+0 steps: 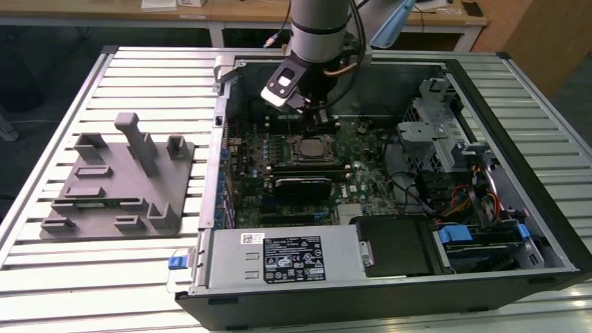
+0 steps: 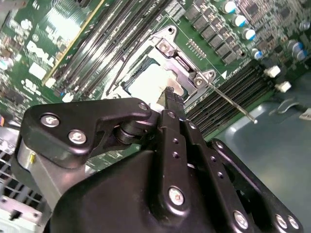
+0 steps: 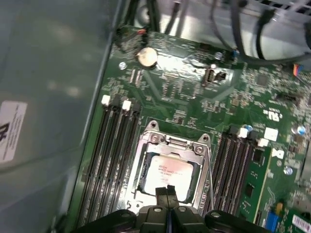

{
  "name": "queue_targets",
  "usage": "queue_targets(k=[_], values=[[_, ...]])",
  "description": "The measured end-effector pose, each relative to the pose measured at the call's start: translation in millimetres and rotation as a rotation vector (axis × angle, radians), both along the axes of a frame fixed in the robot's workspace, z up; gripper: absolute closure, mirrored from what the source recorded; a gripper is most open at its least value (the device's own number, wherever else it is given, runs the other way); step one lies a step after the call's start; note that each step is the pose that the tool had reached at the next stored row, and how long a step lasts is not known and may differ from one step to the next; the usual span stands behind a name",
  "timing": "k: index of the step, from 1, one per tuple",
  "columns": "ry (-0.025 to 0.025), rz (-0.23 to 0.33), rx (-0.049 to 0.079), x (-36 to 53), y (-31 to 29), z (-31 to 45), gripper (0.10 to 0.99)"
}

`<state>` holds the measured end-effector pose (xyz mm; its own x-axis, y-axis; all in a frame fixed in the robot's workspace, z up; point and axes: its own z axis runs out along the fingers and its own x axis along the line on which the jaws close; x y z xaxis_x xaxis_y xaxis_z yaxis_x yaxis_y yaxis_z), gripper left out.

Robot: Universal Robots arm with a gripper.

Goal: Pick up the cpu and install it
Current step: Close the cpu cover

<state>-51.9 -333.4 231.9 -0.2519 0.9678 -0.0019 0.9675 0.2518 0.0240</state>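
Found the small square silver-grey metal-topped cpu point(image 3: 170, 171) lying flat inside the square metal-framed socket point(image 3: 147, 145) of the green motherboard point(image 3: 194, 97). Confirmed the same seating in the second wrist view, with long black memory slots point(image 3: 111, 150) flanking the socket on two sides.

Noted the black two-fingered gripper point(image 3: 167, 190) directly above one edge of the cpu, fingers pressed together tip to tip with no gap and nothing held between them. Cannot tell whether the tips touch the metal top plate or sit just clear of it.

In the exterior view, located the socket near the middle of the open black computer case point(image 1: 545, 173), slightly toward ten o'clock. Saw the grey robot arm point(image 1: 319, 28) coming down from twelve o'clock and standing over it.

Recorded a silver power supply box point(image 1: 277, 257) at six o'clock of the motherboard and a grey metal drive cage point(image 1: 434, 132) at three o'clock.

Logged a grey plastic fixture tray point(image 1: 116, 180) on the slatted metal table point(image 1: 138, 76) at nine o'clock of the case, well apart from the gripper.
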Motion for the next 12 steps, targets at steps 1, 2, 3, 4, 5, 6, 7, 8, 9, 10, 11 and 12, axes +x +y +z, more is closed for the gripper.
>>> queue_targets(k=[1,2,3,4,5,6,7,8,9,10,11,12], values=[[0.0,0.018,0.0,0.0,0.0,-0.2,0.98],[-0.0001,0.036,0.0,0.0,0.0,-0.5,0.98],[0.0,0.054,0.0,0.0,0.0,-0.7,0.98],[-0.0001,0.073,-0.001,0.0,0.0,-0.9,0.98],[-0.0001,0.091,-0.001,0.0,0.0,-1.2,0.98],[0.0,0.11,-0.001,0.0,0.0,-1.4,0.98],[0.0,0.127,-0.001,0.0,0.0,-1.6,0.98],[0.0,0.145,-0.001,0.0,0.0,-1.9,0.98],[0.0,0.165,-0.001,0.0,0.0,-2.2,0.98],[-0.0001,0.181,-0.001,0.0,0.0,-2.4,0.98],[-0.0001,0.2,-0.001,0.0,0.0,-2.7,0.98],[0.0,0.219,-0.001,0.0,0.0,-2.9,0.98]])
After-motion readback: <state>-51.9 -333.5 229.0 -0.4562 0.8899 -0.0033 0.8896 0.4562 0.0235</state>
